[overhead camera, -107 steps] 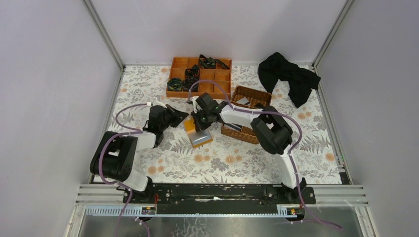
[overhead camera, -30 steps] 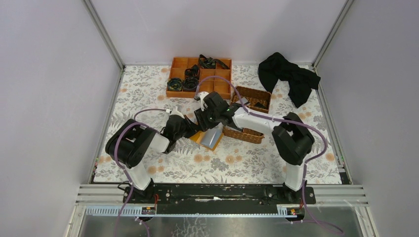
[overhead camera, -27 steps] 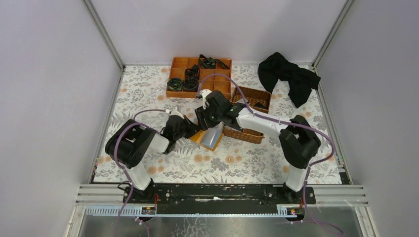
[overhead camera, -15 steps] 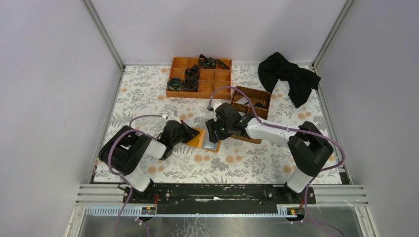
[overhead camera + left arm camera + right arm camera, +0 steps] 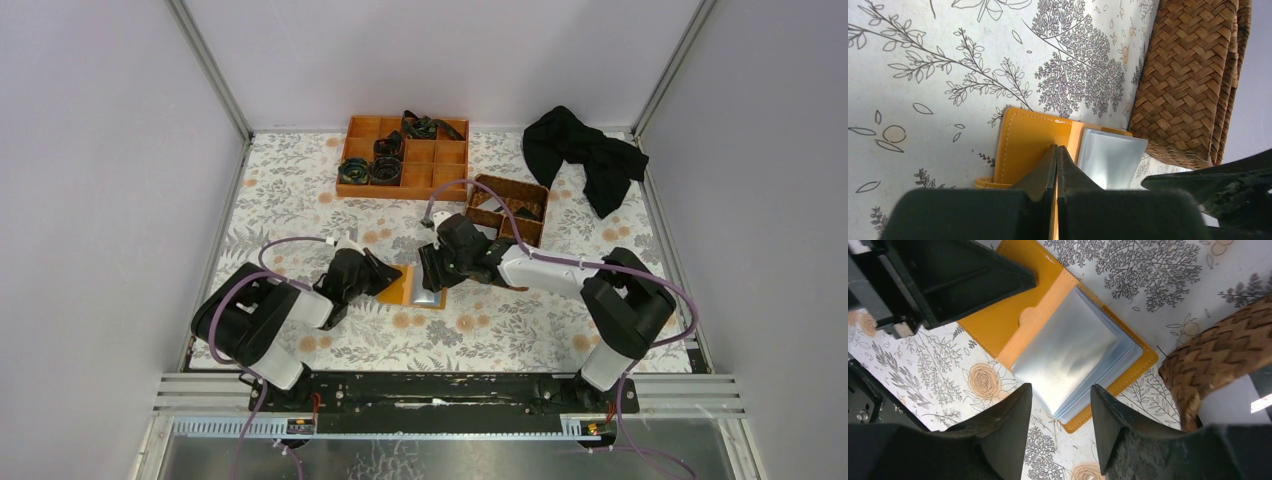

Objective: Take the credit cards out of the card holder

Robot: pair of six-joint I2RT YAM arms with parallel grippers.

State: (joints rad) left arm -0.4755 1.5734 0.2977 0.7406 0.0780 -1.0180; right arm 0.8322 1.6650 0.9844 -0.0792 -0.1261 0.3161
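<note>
— What does the view from above give us that the wrists don't?
— The layout. The card holder [image 5: 404, 287] lies open on the floral table [image 5: 290, 190] between the two arms, just beside the wicker basket [image 5: 510, 183]. Further back sits the orange compartment tray [image 5: 452, 178], and well apart at the far right is a crumpled black cloth [image 5: 585, 155]. From up there, though, both claws cover much of the holder.
— And the wrists?
— From the left wrist we see the left gripper [image 5: 1056, 149] with its jaws pressed together, tips on the smooth orange cover near its stitched edge. A thin orange line shows between the jaws. Whether they pinch the cover or only press on it, we cannot tell.
— The right one?
— The right gripper [image 5: 1060, 395] hangs over the holder with its jaws parted at a middling width, gripping nothing. A corner of the clear sleeves [image 5: 1068, 350] shows in the gap.
— What is hidden from us?
— What the sleeves hold: they are glossy and stacked, and glare turns them silver. The basket is cut off at the frame edge in both wrist views. The dark coiled things [image 5: 385, 165] in the tray are too small for us to name.
— Materials?
— We see a leather-like cover with pale stitching, and a rounded notch in the paler orange pocket. The basket has a tight herringbone weave, and the fingers are matte black wedges.
</note>
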